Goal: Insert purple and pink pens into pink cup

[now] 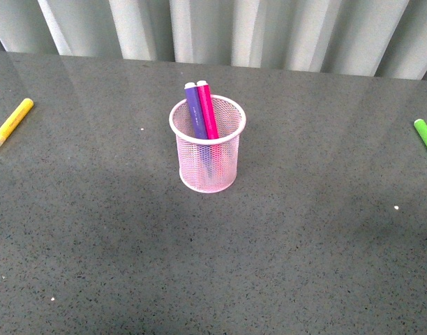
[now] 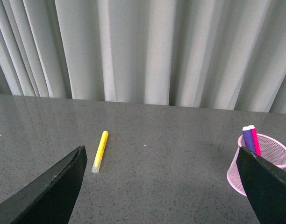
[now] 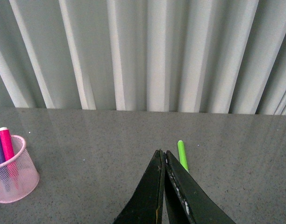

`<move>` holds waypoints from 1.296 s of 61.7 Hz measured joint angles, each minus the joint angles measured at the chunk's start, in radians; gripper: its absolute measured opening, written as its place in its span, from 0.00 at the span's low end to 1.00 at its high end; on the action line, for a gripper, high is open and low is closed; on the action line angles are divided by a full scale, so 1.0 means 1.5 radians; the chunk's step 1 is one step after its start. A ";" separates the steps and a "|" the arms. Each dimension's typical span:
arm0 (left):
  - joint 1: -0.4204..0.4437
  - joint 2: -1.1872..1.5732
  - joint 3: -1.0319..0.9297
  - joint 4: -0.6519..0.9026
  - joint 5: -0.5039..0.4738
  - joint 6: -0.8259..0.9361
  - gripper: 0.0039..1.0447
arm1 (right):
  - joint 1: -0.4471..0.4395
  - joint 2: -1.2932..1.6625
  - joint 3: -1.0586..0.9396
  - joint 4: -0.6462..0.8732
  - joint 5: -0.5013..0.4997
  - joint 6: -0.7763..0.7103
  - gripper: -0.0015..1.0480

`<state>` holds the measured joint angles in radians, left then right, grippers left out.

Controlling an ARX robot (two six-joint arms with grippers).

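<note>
The left gripper is hanging with its jaws spread wide over bare tabletop, gripping nothing. The right gripper is sitting pressed together, empty. Between them the pink cup is standing upright mid-table, and the purple pen and pink pen are standing in it, side by side, leaning back toward the curtain. The yellow marker and green marker are lying well apart at the table's side edges, leaving open grey table all round the cup.
</note>
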<state>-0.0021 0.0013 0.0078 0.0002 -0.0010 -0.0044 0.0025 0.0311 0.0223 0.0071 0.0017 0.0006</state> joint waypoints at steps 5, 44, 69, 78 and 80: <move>0.000 0.000 0.000 0.000 0.000 0.000 0.94 | 0.000 -0.017 0.000 -0.002 0.000 0.000 0.03; 0.000 0.000 0.000 0.000 0.001 0.000 0.94 | 0.000 -0.018 0.000 -0.004 0.000 0.000 0.78; 0.000 0.000 0.000 0.000 0.001 0.000 0.94 | 0.000 -0.018 0.000 -0.004 0.000 0.000 0.93; 0.000 0.000 0.000 0.000 0.001 0.000 0.94 | 0.000 -0.018 0.000 -0.004 0.000 0.000 0.93; 0.000 0.000 0.000 0.000 0.001 0.000 0.94 | 0.000 -0.018 0.000 -0.004 0.000 0.000 0.93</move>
<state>-0.0021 0.0013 0.0082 0.0002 -0.0002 -0.0044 0.0025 0.0044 0.0223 0.0006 0.0013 0.0010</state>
